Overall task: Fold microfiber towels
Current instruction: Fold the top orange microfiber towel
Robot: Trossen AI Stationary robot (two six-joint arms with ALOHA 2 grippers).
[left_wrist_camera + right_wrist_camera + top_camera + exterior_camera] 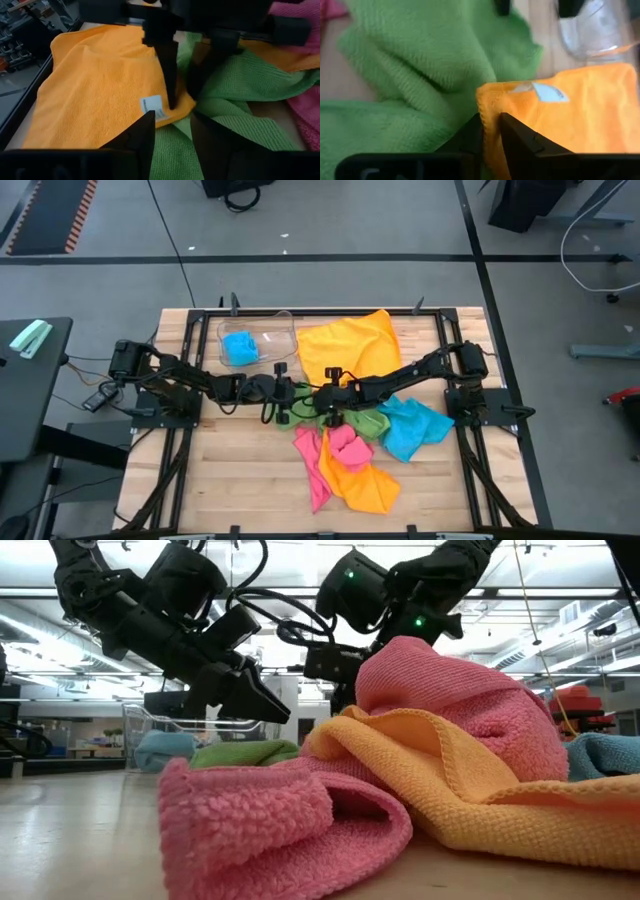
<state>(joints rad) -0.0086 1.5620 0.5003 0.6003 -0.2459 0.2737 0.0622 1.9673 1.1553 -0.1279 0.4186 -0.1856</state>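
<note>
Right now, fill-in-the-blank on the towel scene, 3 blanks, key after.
1. The clear bin holds a ____ towel.
2. The right claw is about to pinch the edge of the ____ towel.
3. The white tag sits on the orange towel, which overlaps the ____ towel at that corner.

Missing words: blue; orange; green

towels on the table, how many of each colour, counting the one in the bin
orange towels: 2, one spread flat, one crumpled at the front
pink towel: 1
green towel: 1
blue towels: 2, one beside the pile, one in the clear bin
total: 6
</note>
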